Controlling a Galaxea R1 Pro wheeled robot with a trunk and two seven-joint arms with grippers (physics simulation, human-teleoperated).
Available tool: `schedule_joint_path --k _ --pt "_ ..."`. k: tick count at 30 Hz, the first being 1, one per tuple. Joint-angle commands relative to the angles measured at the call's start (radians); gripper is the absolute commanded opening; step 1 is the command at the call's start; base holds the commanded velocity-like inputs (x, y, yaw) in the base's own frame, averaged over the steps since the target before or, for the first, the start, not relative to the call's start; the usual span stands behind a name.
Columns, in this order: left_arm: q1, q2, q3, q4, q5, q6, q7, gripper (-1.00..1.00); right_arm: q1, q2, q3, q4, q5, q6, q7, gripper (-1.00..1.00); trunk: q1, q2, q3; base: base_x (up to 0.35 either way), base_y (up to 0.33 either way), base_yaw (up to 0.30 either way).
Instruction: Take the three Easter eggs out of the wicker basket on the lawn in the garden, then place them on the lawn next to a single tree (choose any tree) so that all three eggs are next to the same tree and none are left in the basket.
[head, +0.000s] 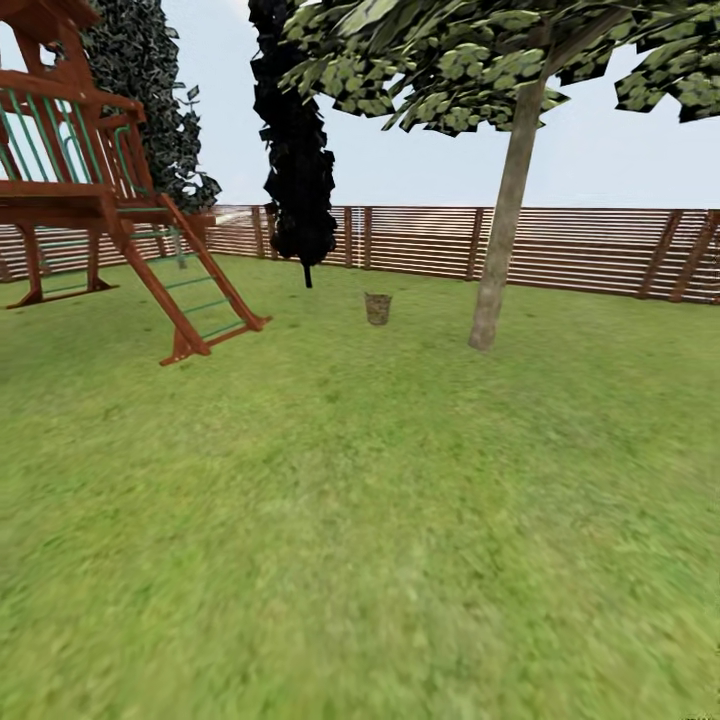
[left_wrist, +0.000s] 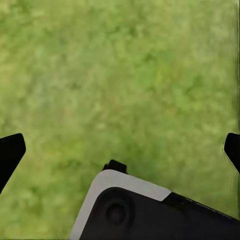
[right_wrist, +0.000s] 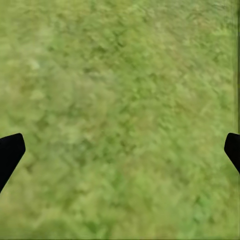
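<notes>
**Basket dead ahead, well out of reach of both arms**

Head view: I see the small round brown woven-twig wicker basket (head: 377, 308) standing upright on the wide mottled green lawn (head: 360, 520), far off at about 12 o'clock from me, a touch right of centre. The tall tree with the pale grey-brown bare trunk (head: 505, 215) rises just to the basket's 3 o'clock, near it but apart. A narrow black-dark cypress (head: 297, 150) stands at the basket's 11 o'clock, by the brown horizontal-slat wooden fence (head: 560, 245). The red-brown play tower with its green-runged ladder (head: 120, 210) sits at my 10 o'clock. I cannot make out any eggs inside the basket at this range.

Left wrist view: the left gripper (left_wrist: 120, 150) points down at bare grass, its two dark fingertips wide apart with nothing between them. A grey-and-black part of the robot's body (left_wrist: 145, 210) lies below it.

Right wrist view: the right gripper (right_wrist: 120, 150) likewise hangs over grass, fingertips spread wide and empty.

My judgement: neither arm is meaningfully nearer; the base must drive straight ahead first, and the basket beside the tree looks like the handiest drop spot.
</notes>
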Motion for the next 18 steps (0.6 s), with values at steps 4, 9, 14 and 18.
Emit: schedule_joint_path --k 4,9,14,18 --pt "0.0 0.0 -0.001 0.0 0.008 -0.002 0.0 1.0 -0.001 0.0 0.0 0.001 -0.005 -0.004 0.002 1.0 0.001 -0.002 -0.003 0.329 0.0 -0.173" --pt "0.0 0.0 -0.002 0.0 0.008 -0.001 0.0 1.0 -0.001 0.001 0.0 0.001 -0.005 -0.004 0.002 1.0 0.001 -0.002 -0.004 0.33 0.0 -0.019" --pt "0.0 0.0 -0.002 0.0 0.008 -0.001 0.0 1.0 -0.001 0.001 0.0 0.001 -0.005 -0.004 0.002 1.0 0.001 -0.002 -0.004 0.33 0.0 -0.001" --pt "0.0 0.0 -0.002 0.0 0.008 -0.001 0.0 1.0 -0.001 0.001 0.0 0.001 -0.005 -0.004 0.002 1.0 0.001 -0.002 -0.004 0.33 0.0 0.0"
